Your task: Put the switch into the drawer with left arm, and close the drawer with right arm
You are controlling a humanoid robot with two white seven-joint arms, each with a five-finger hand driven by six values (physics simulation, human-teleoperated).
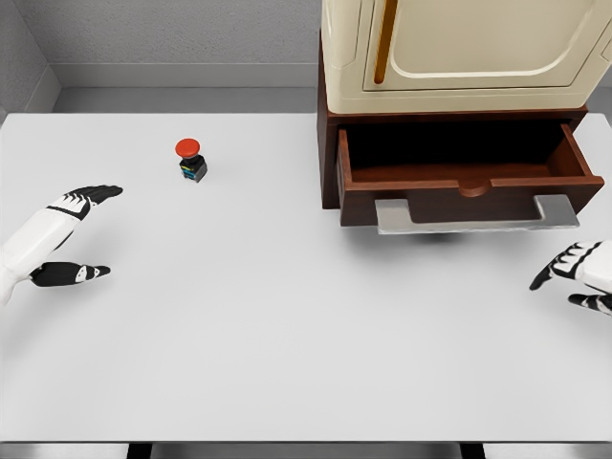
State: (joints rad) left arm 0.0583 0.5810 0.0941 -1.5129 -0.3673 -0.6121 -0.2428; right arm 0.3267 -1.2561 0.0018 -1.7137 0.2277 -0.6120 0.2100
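White table (287,335), grey walls (172,33)

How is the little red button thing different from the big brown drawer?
The switch is tiny with a red top; the drawer is large, brown wood with a grey handle. The switch stands alone on the open table; the drawer hangs pulled out of its cabinet. Neither is touched by a hand.

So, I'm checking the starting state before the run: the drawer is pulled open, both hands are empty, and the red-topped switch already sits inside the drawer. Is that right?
Not quite. The head view shows the switch standing on the white table, left of the drawer, not inside it. The rest holds: the drawer is pulled open, and the left hand and right hand are empty.
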